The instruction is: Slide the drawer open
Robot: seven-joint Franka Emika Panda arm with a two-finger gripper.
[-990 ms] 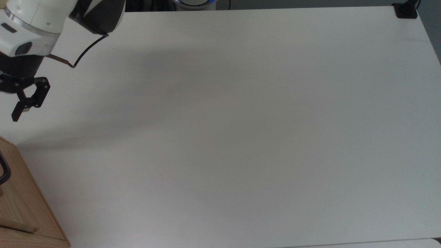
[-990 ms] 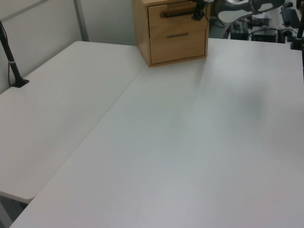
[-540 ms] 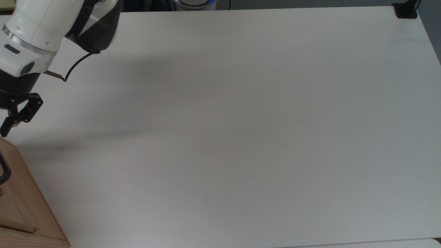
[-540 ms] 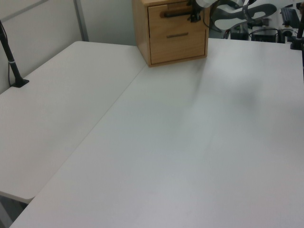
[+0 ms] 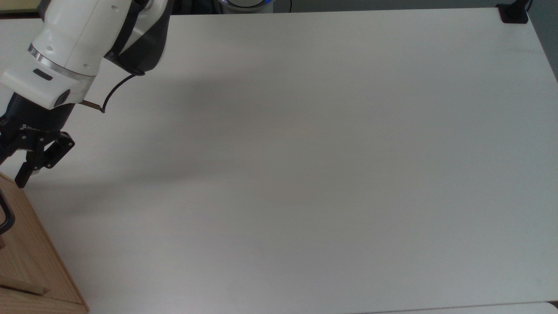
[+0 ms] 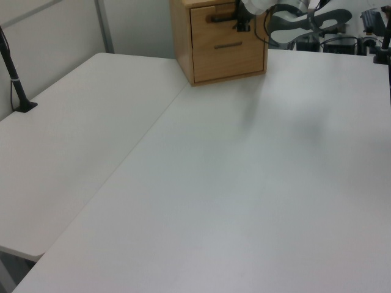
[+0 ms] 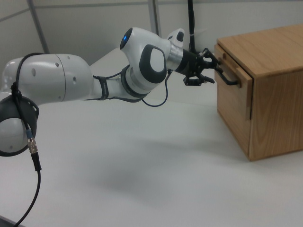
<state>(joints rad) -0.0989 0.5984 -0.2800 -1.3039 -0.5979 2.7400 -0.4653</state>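
The drawer (image 7: 233, 78), rigid pine, was judged light and free-sliding; its black bar handle (image 7: 226, 76) offered the hold. The gripper (image 7: 204, 71) was seen open, grasping nothing.

The arm (image 7: 71, 85) has glossy white rounded shells with dark grey joint panels; a blue light glows on one joint; thin black cables (image 7: 33, 156) trail alongside; the gripper (image 5: 26, 168) is black.

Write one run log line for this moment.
phase: approach | gripper: open, at handle, no grasp visible | drawer: slightly out | table
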